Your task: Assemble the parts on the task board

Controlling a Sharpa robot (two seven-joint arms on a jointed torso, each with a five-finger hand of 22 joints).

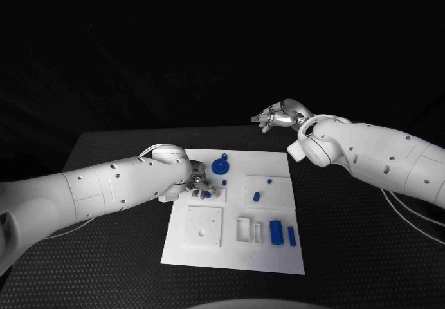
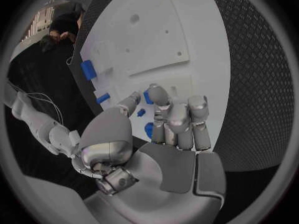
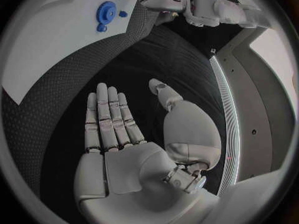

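You are looking down on a black tabletop [image 1: 111, 257] with a white task board [image 1: 236, 254] lying in its middle. Your left robot hand [image 1: 197, 185] sits low over the board's left edge, toward the far end. Its fingers are curled inward close to a small blue part [image 2: 141, 112]; you cannot tell whether they pinch it. Your right robot hand [image 1: 280, 116] hovers above the far edge of the tabletop, beyond the board's far right corner, well apart from every part. Its fingers are spread flat and straight, holding nothing.

On the board, a round blue gear [image 1: 220, 167] sits near the far edge. Two small blue pegs [image 1: 256, 197] stand near the board's middle. A thick blue cylinder [image 1: 275, 232] and a thinner blue bar [image 1: 291, 236] lie side by side toward the near right corner, just beside a white rectangular frame [image 1: 243, 230]. A raised white square plate [image 1: 202, 226] occupies the near left area.
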